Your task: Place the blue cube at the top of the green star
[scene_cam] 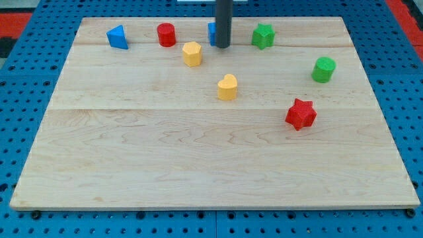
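Observation:
The blue cube [212, 33] sits near the view's top, mostly hidden behind my rod; only its left edge shows. My tip [223, 46] rests against the cube's right front side. The green star [263, 36] lies a short way to the right of my tip, near the board's top edge, apart from the cube.
A blue triangle [117, 37] and a red cylinder [166, 34] lie at the top left. A yellow hexagon [192, 53] and a yellow heart [227, 86] lie below the cube. A green cylinder [324, 69] and a red star [301, 114] lie at the right. The wooden board [198, 165] ends close above the cube.

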